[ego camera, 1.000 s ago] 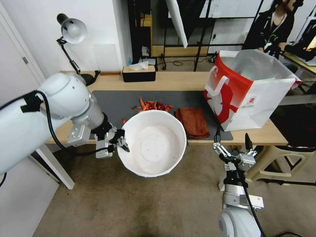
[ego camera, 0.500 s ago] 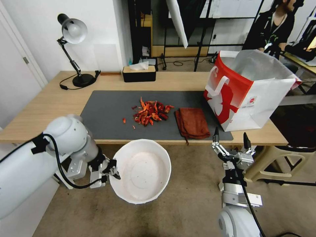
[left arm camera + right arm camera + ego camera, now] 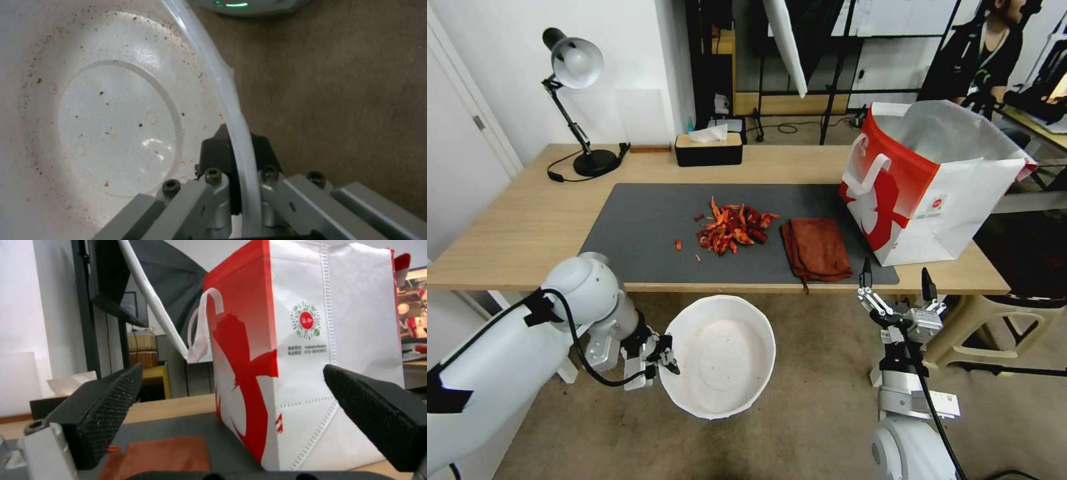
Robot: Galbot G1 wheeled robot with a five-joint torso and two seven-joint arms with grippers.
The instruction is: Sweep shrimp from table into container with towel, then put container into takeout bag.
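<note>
One thin, light container (image 3: pixel 720 363) hangs below the worktop (image 3: pixel 507 220) edge, its bendy rim clamped in the left tool (image 3: pixel 662 357), while the right tool (image 3: pixel 895 287) waits spread apart.

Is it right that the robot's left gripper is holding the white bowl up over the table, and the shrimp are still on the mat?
Not quite. In the head view the left gripper holds the container below the table edge, over the floor. The shrimp do lie on the mat.

Takeout bag (image 3: pixel 924 193) walls right — mat (image 3: pixel 640 227) bare left
</note>
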